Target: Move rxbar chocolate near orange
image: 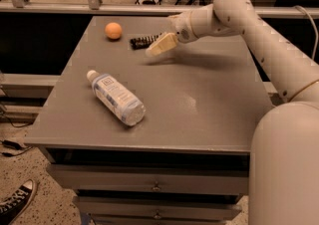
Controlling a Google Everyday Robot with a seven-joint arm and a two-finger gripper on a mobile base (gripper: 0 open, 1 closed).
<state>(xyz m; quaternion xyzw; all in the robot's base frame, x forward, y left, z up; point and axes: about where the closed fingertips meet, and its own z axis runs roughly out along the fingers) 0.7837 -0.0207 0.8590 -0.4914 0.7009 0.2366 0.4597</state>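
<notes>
A water bottle (117, 98) lies at the lower left of the desk (209, 109). Farther, at upper centre, the tool (160, 45) meets the right end of the rxbar chocolate (141, 41); it is not clenched. The orange (113, 30) sits near, just left. The tool is wide open and empty; the next move calls for no letting go.

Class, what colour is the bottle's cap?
White cap, camera view; the pincer is at the dark bar.
</notes>
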